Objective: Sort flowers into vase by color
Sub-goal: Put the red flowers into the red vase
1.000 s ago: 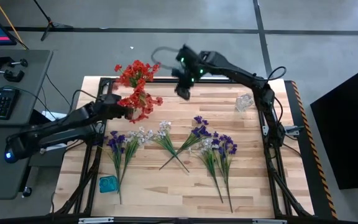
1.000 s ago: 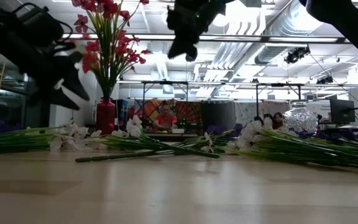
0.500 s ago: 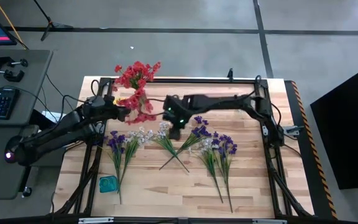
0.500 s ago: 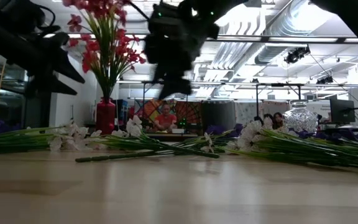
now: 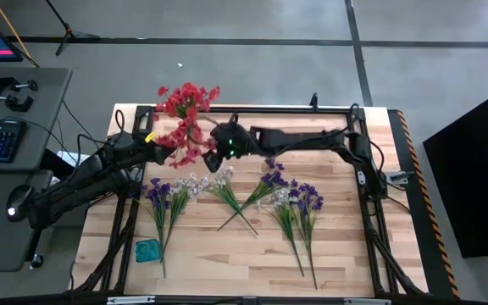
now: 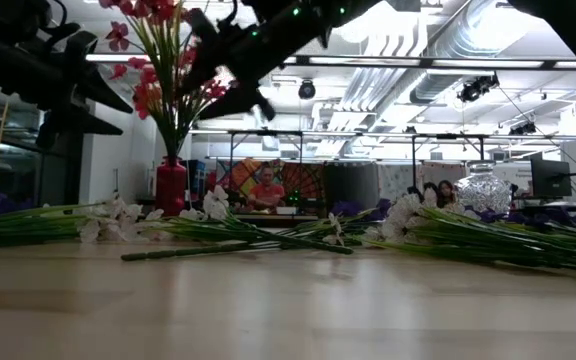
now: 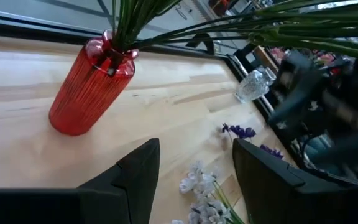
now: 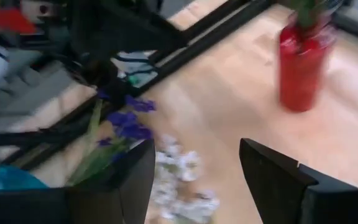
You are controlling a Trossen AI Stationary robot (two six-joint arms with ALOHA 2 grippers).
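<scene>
Both sets of jaws stand open and empty. The right gripper hovers beside the red vase, directly above the white flowers, whose stems run toward the worktop's front; the left gripper is farther.

A wooden table carries purple and white flowers, a red vase, and a glass vase.

No readable text, labels, brands or numbers anywhere; monitor screen at table edge illegible.
</scene>
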